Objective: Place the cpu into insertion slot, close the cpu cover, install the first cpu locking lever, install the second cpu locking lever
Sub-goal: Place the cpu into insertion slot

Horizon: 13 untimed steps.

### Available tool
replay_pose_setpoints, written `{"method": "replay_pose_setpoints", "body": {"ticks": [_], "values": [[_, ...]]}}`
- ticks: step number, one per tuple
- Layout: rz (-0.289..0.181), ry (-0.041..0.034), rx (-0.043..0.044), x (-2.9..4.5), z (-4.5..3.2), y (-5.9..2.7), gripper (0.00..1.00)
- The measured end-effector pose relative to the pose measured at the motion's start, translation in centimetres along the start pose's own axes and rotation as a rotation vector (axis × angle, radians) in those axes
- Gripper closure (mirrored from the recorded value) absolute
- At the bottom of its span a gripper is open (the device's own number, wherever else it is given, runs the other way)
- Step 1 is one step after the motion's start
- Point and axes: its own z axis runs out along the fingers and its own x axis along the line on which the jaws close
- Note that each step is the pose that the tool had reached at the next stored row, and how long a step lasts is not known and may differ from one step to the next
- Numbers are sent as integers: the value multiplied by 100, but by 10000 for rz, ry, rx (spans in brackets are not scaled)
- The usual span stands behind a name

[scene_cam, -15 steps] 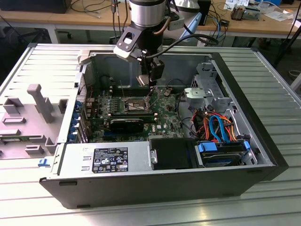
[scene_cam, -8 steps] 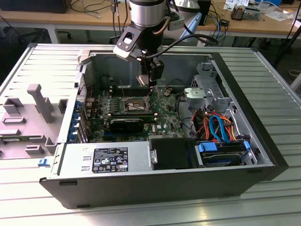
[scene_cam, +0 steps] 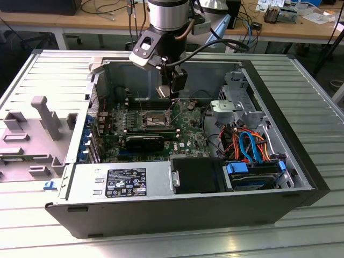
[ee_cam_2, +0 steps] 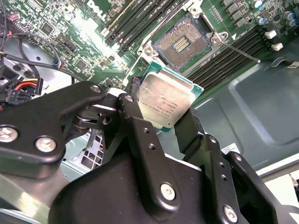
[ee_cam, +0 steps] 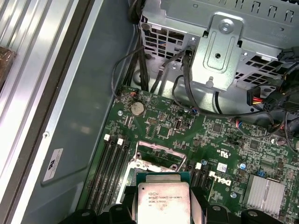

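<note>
Where the gripper (scene_cam: 173, 88) hangs at the upper centre of the exterior view, the insertion slot (scene_cam: 153, 119) sits just below it on the green board (scene_cam: 188, 131). In the second wrist view its fingers (ee_cam_2: 138, 126) clamp the cpu (ee_cam_2: 166, 100) by opposite edges, above the dark slot. In the first wrist view the cpu (ee_cam: 163, 203) shows a flat dull-silver lid: stiff, light, slick, likely fragile underneath, so edges suit holding
</note>
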Motion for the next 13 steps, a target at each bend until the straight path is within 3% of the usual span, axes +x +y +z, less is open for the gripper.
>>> {"method": "replay_pose_setpoints", "body": {"ticks": [13], "values": [[165, -15, -3, 0, 0, 0, 46]]}}
